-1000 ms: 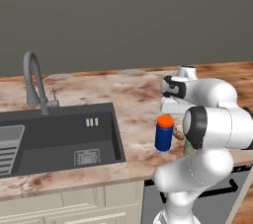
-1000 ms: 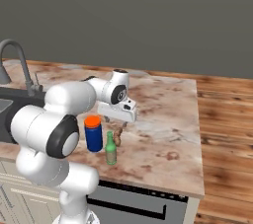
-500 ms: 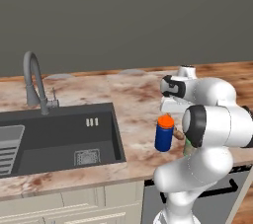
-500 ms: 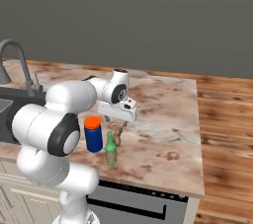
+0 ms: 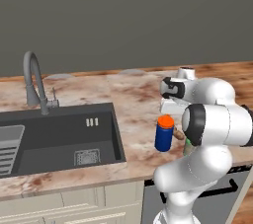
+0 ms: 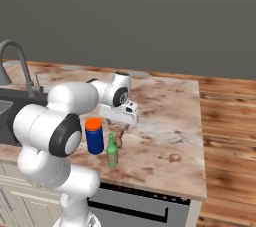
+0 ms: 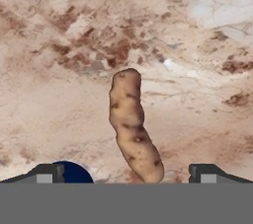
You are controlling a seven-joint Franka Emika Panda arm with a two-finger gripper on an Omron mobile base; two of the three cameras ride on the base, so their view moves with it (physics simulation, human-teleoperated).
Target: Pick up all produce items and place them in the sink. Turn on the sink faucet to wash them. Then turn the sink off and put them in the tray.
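A lumpy orange-brown produce item (image 7: pixel 133 127) lies on the marble counter, straight below my hand. In the right base view the produce item (image 6: pixel 119 138) sits just under my gripper (image 6: pixel 119 125). My gripper (image 7: pixel 126 176) is open, one fingertip (image 7: pixel 47 173) on each side of the piece and neither touching it. My hand (image 5: pixel 172 100) hovers over the counter to the right of the sink (image 5: pixel 64 139). The grey gooseneck faucet (image 5: pixel 33 82) stands behind the basin. The tray is out of view.
A blue can with an orange lid (image 6: pixel 94 136) and a small green bottle (image 6: pixel 112 151) stand close beside the produce, near the counter's front edge. A light grey slatted rack (image 5: pixel 7 149) lies in the sink's left part. Bare counter (image 6: pixel 165 116) stretches to the right.
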